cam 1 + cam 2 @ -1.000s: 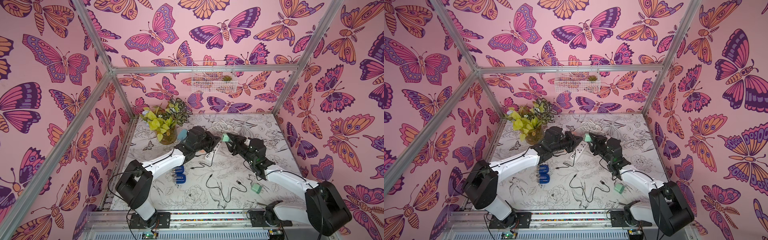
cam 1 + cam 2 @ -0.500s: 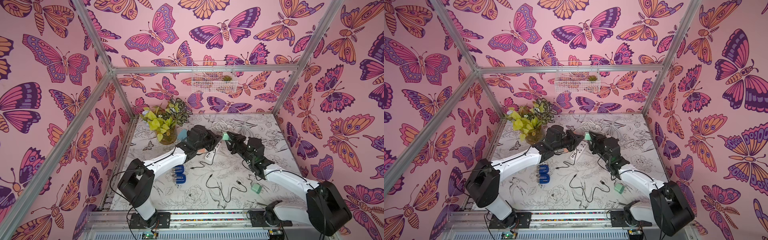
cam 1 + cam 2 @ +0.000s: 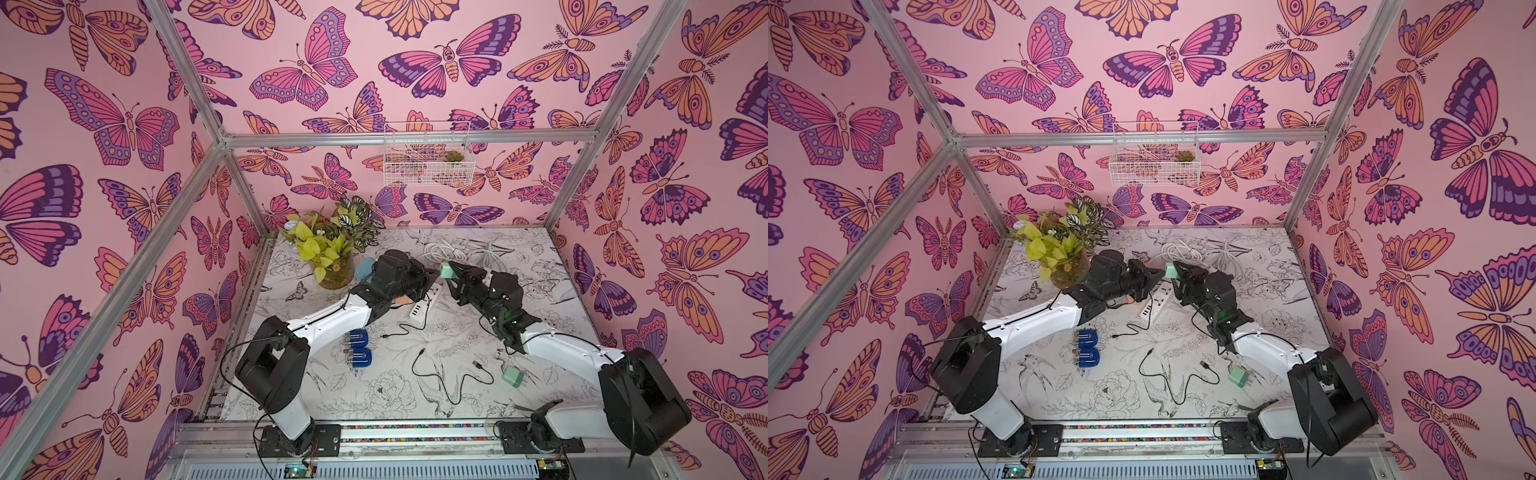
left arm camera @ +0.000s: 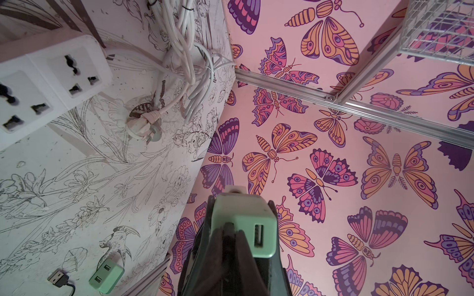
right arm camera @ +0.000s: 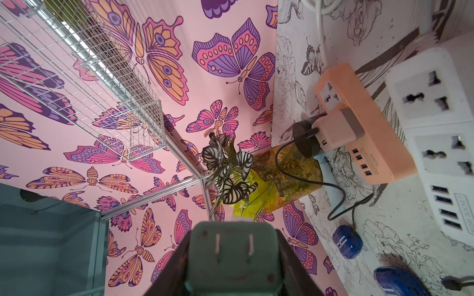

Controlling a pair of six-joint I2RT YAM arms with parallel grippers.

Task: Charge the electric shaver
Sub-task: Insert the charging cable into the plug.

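Both top views: your left gripper [image 3: 435, 273] has edged up to the green adapter [image 3: 446, 270], so plugging in a cable looks close.
Your right gripper [image 5: 233, 246] pinches the adapter above the white power strip [image 3: 419, 309]. The left fingers [image 4: 228, 241] are nearly closed on the plug end of a black USB cable, tips at the adapter's USB face. Prongs point back toward your right wrist, so its long axis runs gripper to gripper. The blue shavers [image 3: 358, 338] lie on the table beside your left forearm, side by side.

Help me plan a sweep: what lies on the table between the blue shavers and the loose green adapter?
A loose black USB cable, winding between the shavers and adapter; both top views show it.
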